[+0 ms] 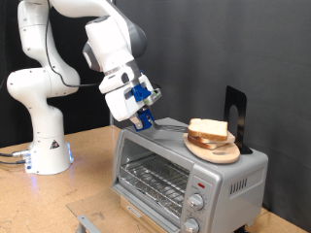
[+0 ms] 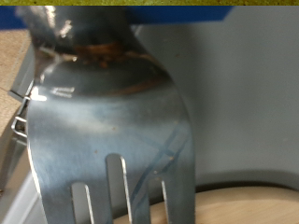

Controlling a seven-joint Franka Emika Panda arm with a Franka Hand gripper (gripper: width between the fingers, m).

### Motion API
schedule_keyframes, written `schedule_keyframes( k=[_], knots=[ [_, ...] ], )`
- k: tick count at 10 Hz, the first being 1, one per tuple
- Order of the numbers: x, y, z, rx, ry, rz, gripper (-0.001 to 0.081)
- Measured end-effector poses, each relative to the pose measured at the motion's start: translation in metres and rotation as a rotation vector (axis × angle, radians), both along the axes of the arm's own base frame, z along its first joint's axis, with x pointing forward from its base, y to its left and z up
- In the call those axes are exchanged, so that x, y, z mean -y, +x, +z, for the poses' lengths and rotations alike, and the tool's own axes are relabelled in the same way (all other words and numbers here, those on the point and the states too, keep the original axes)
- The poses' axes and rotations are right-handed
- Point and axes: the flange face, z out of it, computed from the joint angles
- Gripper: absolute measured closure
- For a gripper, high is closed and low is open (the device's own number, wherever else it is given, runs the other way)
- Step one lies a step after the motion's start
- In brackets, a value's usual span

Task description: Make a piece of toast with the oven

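Exterior view: we see the gripper (image 1: 146, 115) hanging over the top of the oven (image 1: 190, 167), jaws clenched on the handle of a fork (image 1: 171, 126) whose head reaches toward the round wooden plate (image 1: 214, 150) standing on the oven roof.
Bread: the piece of toast (image 1: 208, 129) lies stacked with a second slice on that plate, toward the exterior view's right; nothing sits on the wire rack (image 1: 154, 177) behind the glass door.
Surroundings: a black stand (image 1: 236, 115) rises just behind the plate, and the oven rests on a wooden surface (image 1: 58, 199).
Wrist view: the fork (image 2: 107, 131) fills the picture, tines pointing at a pale wooden rim (image 2: 252, 203); we cannot tell the bread from here.
Risk: in our judgement the tines could nudge the plate toward the roof's edge, or lift both slices together, since they lie stacked.
Difference: only the exterior view shows the bread and oven whole; only the wrist view shows the tines up close.
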Motion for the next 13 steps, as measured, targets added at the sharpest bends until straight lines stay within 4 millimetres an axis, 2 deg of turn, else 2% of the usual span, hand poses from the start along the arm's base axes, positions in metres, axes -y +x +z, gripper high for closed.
schedule_keyframes(
  k=[4,8,13],
  knots=[
    [-0.002,-0.014,0.004,0.006,0.01,0.027,0.032],
    [-0.001,-0.018,0.008,0.015,0.011,0.02,0.032],
    [-0.001,-0.022,-0.002,-0.004,-0.02,-0.001,0.032]
  ],
)
